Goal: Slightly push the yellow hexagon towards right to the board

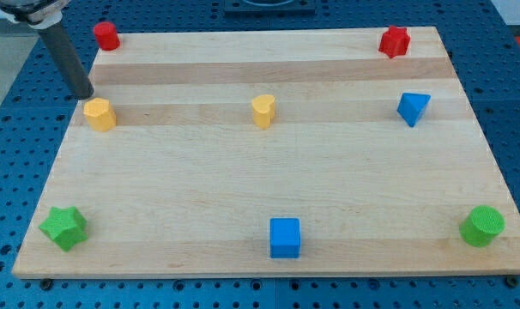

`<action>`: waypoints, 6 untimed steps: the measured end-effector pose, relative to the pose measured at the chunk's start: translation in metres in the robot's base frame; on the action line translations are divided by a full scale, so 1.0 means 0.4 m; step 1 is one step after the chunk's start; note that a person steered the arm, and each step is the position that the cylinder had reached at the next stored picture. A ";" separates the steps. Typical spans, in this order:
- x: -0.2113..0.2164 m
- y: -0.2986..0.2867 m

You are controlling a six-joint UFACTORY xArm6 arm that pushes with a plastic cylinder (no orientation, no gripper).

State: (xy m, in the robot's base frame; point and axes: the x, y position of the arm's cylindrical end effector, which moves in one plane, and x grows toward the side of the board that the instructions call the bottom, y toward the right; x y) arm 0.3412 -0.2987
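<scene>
The yellow hexagon point(99, 113) sits near the left edge of the wooden board point(269, 172), in the upper part of the view. My tip point(86, 95) is just up and to the left of it, very close to its upper left corner; I cannot tell whether they touch. The dark rod slants up to the view's top left. A yellow heart-shaped block point(263, 111) lies to the right of the hexagon, near the board's middle.
A red cylinder point(106, 36) is at the top left corner, a red star-like block point(395, 41) at the top right. A blue triangle point(413, 107) is at the right. A green star point(64, 227), a blue cube point(285, 237) and a green cylinder point(482, 226) line the bottom.
</scene>
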 end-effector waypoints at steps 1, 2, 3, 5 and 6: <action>0.007 -0.007; 0.033 -0.007; 0.061 -0.007; 0.063 -0.007; 0.085 -0.007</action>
State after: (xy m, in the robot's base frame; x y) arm 0.3754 -0.3017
